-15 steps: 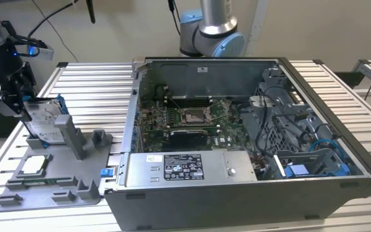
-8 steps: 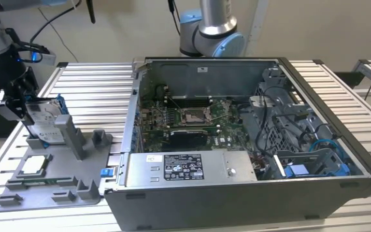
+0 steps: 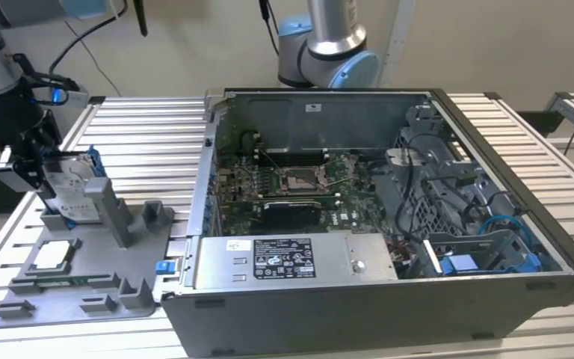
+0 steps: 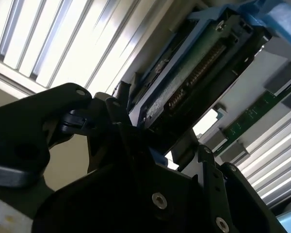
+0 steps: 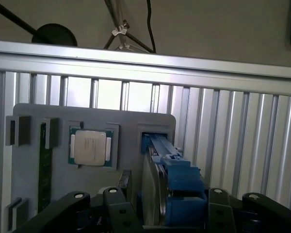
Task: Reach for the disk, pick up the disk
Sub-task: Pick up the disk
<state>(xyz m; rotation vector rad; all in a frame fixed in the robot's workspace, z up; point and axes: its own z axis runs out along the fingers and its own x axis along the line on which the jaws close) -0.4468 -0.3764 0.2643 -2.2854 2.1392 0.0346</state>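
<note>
Fingers (image 5: 114,199) of my gripper (image 5: 165,195) stood spread, straddling the upright disk (image 5: 174,167), which sat in its grey fixture (image 5: 126,127) beside a square chip (image 5: 89,148).

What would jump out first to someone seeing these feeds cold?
The big open computer case in the middle of the exterior view, its boards and cables exposed. Next, on the exterior view's left, the disk in its blue frame stands on edge in the gray fixture plate, with the claw right at it. A square silver chip lies flat on the same plate.
</note>
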